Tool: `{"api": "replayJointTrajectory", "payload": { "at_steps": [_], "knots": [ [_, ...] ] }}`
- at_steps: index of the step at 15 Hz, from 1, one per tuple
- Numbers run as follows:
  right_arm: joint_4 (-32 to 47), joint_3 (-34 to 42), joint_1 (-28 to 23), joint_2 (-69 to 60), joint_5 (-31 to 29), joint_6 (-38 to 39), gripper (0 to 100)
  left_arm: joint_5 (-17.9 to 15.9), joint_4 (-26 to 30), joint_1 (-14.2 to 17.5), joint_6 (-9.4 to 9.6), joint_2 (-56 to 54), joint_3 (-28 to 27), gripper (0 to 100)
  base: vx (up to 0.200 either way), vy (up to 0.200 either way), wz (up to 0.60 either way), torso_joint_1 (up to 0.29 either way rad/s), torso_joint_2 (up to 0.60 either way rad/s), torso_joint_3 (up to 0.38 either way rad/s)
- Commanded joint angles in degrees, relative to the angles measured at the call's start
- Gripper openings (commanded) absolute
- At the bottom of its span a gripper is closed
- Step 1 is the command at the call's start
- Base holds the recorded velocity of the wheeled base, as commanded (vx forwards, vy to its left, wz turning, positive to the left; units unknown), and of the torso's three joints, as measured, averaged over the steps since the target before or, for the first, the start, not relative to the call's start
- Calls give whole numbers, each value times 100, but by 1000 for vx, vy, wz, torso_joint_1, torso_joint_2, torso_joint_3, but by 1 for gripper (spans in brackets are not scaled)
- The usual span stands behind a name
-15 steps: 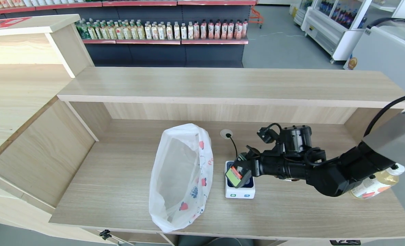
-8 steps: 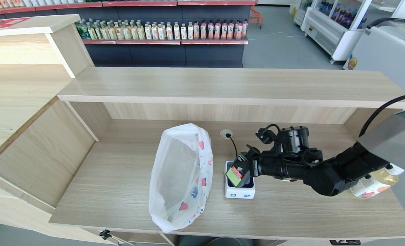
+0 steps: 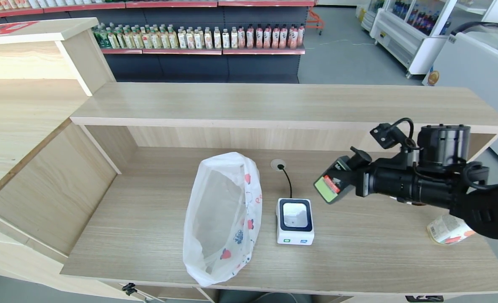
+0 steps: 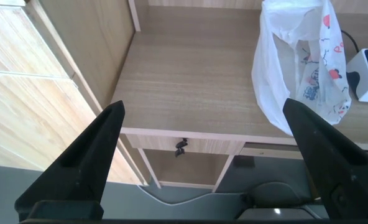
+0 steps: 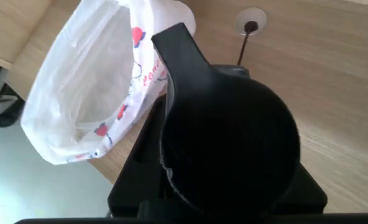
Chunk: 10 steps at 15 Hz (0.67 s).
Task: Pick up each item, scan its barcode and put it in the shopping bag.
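Right end effector (image 3: 338,180) hangs above the worktop (image 3: 148,235) at middle right of the head view. Its fingers are closed on a small item (image 3: 329,190) with a green and red label, held clear of the surface, up and to the right of the white scanner (image 3: 295,221). The scanner sits at frame centre with the white, red-printed shopping bag (image 3: 223,219) just beside it on the left. A bottle (image 3: 446,230) lies at lower right, partly behind the arm. Left end effector (image 4: 202,107) has its fingers spread wide with nothing between them.
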Motion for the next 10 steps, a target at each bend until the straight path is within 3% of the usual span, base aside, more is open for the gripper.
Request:
{"api": "replayJointTrajectory", "payload": {
  "at_steps": [1,5,10],
  "knots": [
    [-137,662,-401,-646,-15,-595,0,2,2,4,6,6,1,100,0,0,0,0,0,0],
    [-752,1330,-428,-839,3,-990,0,2,2,4,6,-2,1,100,0,0,0,0,0,0],
    [-743,1348,-419,-919,20,-964,0,2,2,4,6,-2,1,100,-200,0,0,8,0,4]
  ]
}}
